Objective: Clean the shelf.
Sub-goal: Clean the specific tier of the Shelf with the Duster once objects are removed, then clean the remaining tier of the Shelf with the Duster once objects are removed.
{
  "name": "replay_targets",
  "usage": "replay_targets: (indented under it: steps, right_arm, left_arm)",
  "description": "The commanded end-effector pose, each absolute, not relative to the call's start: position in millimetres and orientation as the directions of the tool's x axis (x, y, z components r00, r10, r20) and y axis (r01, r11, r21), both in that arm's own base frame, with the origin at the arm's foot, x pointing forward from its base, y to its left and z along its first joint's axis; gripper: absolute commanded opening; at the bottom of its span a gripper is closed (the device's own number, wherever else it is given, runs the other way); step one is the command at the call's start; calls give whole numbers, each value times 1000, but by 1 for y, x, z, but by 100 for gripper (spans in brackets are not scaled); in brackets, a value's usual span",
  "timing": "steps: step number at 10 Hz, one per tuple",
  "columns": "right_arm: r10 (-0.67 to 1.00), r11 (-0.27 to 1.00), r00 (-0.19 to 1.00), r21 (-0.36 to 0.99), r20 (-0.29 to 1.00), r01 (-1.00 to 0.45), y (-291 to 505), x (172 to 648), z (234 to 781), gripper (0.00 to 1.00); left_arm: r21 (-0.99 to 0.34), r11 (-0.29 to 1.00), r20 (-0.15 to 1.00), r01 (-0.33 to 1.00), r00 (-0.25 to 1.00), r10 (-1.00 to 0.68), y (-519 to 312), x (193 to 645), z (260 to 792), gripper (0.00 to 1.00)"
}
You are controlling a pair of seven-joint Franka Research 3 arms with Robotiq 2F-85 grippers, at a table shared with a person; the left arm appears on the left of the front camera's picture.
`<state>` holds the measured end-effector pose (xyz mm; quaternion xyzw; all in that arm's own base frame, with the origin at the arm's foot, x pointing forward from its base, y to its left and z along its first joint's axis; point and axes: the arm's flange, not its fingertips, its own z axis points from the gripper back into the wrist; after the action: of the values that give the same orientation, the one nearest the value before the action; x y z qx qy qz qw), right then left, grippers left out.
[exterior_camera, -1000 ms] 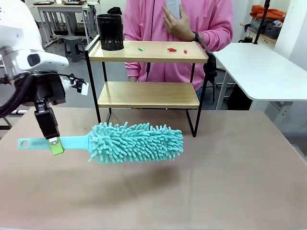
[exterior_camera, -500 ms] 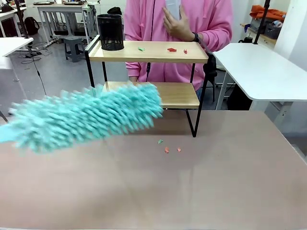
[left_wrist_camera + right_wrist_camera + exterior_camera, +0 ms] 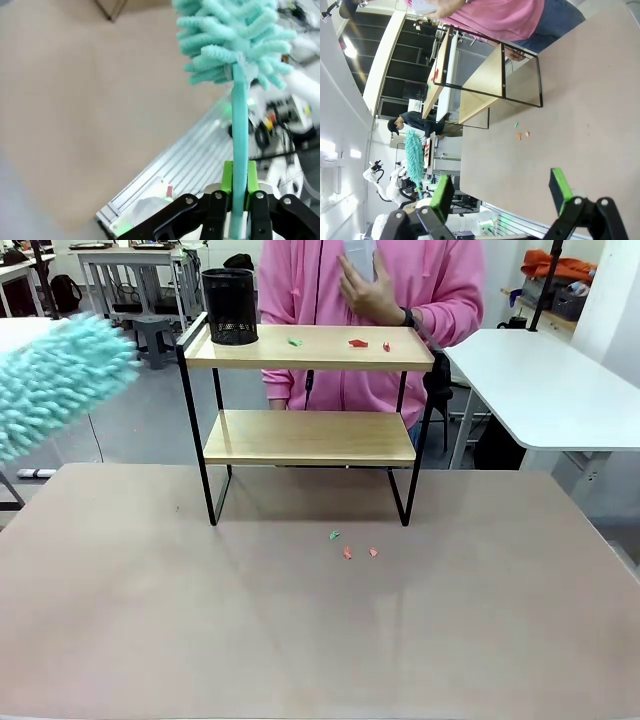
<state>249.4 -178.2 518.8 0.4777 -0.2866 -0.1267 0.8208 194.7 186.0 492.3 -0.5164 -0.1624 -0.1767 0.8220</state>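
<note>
1. Small 2-tier shelf (image 3: 310, 437): 2 light wooden boards in a thin black metal frame, upright on 4 legs at the far middle of the tan table (image 3: 300, 640), just in front of a person (image 3: 440, 285) in a pink hooded top.
2. On its top board: a black mesh cup (image 3: 229, 307) at the left end, and 3 small scraps (image 3: 357, 342), 1 green and 2 red, toward the right.
3. On the table just near of the shelf's right legs: 3 more small bits (image 3: 347, 552), 1 green and 2 orange-red.
4. Clenched on the thin handle of a fluffy teal chenille duster (image 3: 60, 385): left gripper (image 3: 239, 175), with the blurred duster head raised at the far left, well apart from the shelf.
5. Released, green pads wide apart with nothing between them: right gripper (image 3: 501, 195).
</note>
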Motion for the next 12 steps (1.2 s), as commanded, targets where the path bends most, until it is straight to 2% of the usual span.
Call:
replay_targets:
  steps: [1, 3, 4, 5, 12]
  right_arm:
    - [-478, 507, 795, 856, 374, -98, -178, 251, 520, 100]
    - [-478, 507, 795, 856, 374, -98, -178, 251, 520, 100]
    - [-478, 507, 795, 856, 374, -98, -178, 251, 520, 100]
    - [-478, 507, 795, 856, 374, -98, -178, 251, 520, 100]
    - [-478, 507, 795, 856, 374, -98, -178, 251, 520, 100]
  left_arm:
    - [-849, 379, 413, 368, 910, 42, 193, 219, 481, 0]
    - [-893, 364, 325, 264, 939, 116, 191, 250, 473, 0]
    - [-929, 347, 194, 131, 969, 152, 178, 278, 469, 0]
    - [-873, 388, 352, 297, 933, 79, 206, 229, 463, 0]
    - [-873, 388, 352, 297, 933, 79, 206, 229, 463, 0]
